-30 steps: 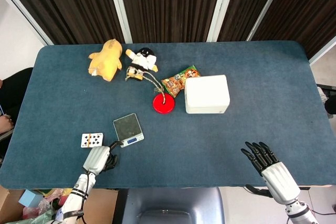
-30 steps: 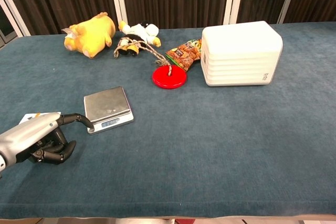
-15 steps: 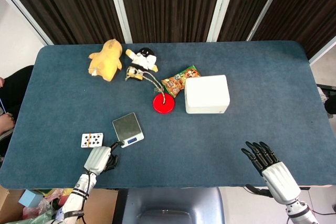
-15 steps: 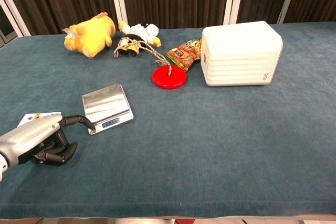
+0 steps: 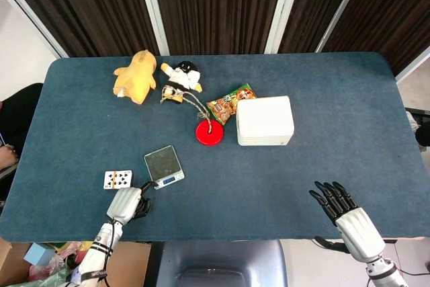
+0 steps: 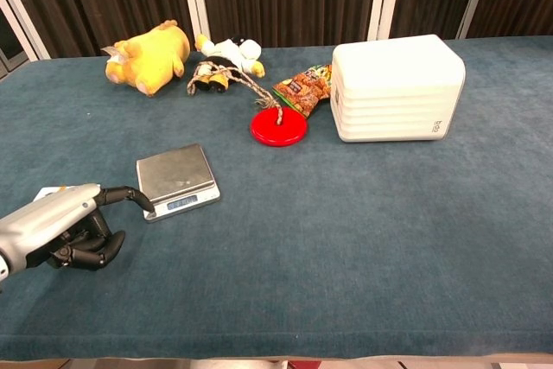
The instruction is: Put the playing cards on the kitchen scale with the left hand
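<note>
Scale (image 5: 164, 165) has jiggled back flat, still askew; left hand (image 5: 125, 203) barely shifted, fingers curled, apparently holding nothing. Playing cards (image 5: 117, 179) lie flat just ahead-left of it, long axis sideways, left of scale.

1. Looks like a robot test room or lab, not a home.
2. Long table covered in dark blue felt (image 5: 336, 139), set before dark vertical blinds with white posts (image 5: 215, 5).
3. Unrelated props on the far side: yellow plush toy (image 5: 136, 75), white ribbed plastic box (image 5: 265, 120), red round disc (image 5: 209, 133).
</note>
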Controlling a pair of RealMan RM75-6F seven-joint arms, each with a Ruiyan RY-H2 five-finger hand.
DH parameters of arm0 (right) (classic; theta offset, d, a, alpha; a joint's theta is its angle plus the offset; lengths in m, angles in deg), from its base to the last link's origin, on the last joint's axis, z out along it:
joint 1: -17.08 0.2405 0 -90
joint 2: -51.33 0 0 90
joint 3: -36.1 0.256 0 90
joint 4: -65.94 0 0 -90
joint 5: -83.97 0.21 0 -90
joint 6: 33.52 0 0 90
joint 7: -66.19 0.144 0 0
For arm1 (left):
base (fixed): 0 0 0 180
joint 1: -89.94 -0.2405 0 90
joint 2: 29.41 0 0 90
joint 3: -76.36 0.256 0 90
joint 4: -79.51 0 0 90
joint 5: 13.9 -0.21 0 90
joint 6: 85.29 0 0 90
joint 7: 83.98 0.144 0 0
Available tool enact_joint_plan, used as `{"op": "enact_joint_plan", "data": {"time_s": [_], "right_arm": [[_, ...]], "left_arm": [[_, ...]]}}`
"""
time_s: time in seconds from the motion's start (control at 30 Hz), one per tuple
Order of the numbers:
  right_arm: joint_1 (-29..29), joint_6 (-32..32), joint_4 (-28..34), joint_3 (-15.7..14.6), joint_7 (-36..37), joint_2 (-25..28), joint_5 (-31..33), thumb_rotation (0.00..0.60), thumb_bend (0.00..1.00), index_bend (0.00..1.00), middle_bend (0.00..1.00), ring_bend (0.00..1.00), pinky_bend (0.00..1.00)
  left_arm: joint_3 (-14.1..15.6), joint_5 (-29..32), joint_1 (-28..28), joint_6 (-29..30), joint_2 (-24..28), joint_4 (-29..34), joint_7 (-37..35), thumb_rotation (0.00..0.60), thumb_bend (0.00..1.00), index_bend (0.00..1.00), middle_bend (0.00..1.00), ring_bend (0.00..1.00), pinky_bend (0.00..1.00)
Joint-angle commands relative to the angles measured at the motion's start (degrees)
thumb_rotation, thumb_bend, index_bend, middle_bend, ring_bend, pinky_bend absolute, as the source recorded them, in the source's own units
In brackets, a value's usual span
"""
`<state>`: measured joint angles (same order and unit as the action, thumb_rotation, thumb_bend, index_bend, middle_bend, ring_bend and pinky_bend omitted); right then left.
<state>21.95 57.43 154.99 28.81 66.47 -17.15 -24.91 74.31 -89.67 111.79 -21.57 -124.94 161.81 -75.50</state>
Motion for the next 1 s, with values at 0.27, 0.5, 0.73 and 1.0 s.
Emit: {"op": "enact_joint_plan", "data": {"time_s": [0.27, 0.5, 0.73, 1.0], "right_arm": [[-0.1, 0.3, 0.0, -0.1, 0.1, 0.1, -0.3, 0.6, 0.13, 0.0, 0.0, 0.0, 0.0], [-0.1, 0.4, 0.2, -0.1, 0.5, 0.4, -0.4, 0.6, 0.13, 0.0, 0.0, 0.0, 0.0], [0.1, -0.5, 0.5, -0.4, -0.3, 0.0, -0.8, 0.6, 0.13, 0.0, 0.0, 0.0, 0.0], [0.4, -1.1, 0.5, -0.3, -0.2, -0.1, -0.3, 0.6, 0.13, 0.0, 0.0, 0.0, 0.0]], "left_arm": [[-2.3, -9.2, -1.9, 12.7, 3.7, 0.1, -5.6, 0.6, 0.49, 0.2, 0.7, 0.86, 0.94], [-0.8, -8.5, -1.7, 9.2, 11.5, -0.5, -4.4, 0.6, 0.41, 0.14, 0.14, 0.06, 0.17], [1.0, -3.6, 0.2, -1.0, 14.9, -3.1, -2.6, 0.6, 0.37, 0.03, 0.0, 0.0, 0.01], [1.6, -1.3, 1.6, -6.4, 13.3, -7.9, -3.4, 0.6, 0.37, 0.04, 0.0, 0.0, 0.0]]}}
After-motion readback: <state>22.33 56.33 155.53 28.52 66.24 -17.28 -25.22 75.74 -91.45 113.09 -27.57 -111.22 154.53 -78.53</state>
